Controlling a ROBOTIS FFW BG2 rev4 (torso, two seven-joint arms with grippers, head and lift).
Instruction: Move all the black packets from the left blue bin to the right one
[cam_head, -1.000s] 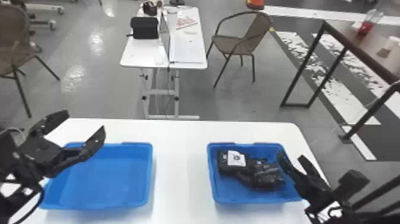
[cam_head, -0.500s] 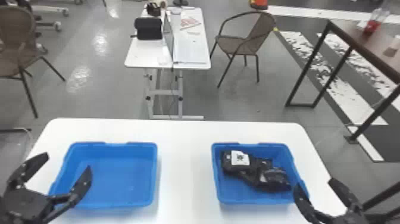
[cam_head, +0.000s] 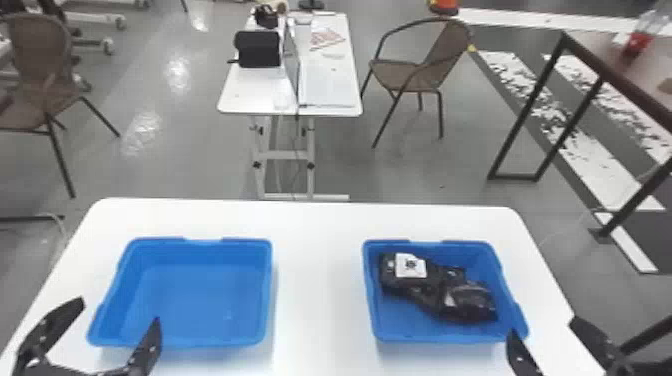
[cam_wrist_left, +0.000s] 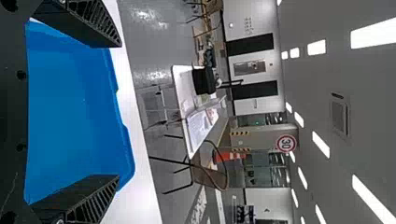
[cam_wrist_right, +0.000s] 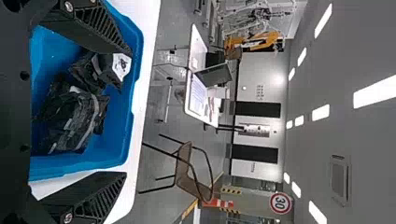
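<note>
Black packets (cam_head: 435, 287) lie heaped in the right blue bin (cam_head: 400, 330), one with a white label; the right wrist view also has these packets (cam_wrist_right: 70, 119). Nothing lies in the left blue bin (cam_head: 195, 295). At that bin's near left corner, my left gripper (cam_head: 120, 312) stands open with nothing between its fingers; in the left wrist view the gripper (cam_wrist_left: 116, 112) has its fingers wide apart, the bin (cam_wrist_left: 70, 112) behind them. My right gripper (cam_head: 545, 327), open and holding nothing, is by the right bin's near right corner; the right wrist view has this gripper (cam_wrist_right: 128, 114) too.
Both bins stand on a white table (cam_head: 320, 280), a wide strip of tabletop between them. Beyond it are a second white table (cam_head: 327, 80) with a laptop, a brown chair (cam_head: 420, 65) and a dark-framed table (cam_head: 590, 60) at the right.
Both arms have drawn back toward the bottom edge of the head view, the left one off the left bin's side. The head view has shifted slightly. The packets stay in the right bin.
</note>
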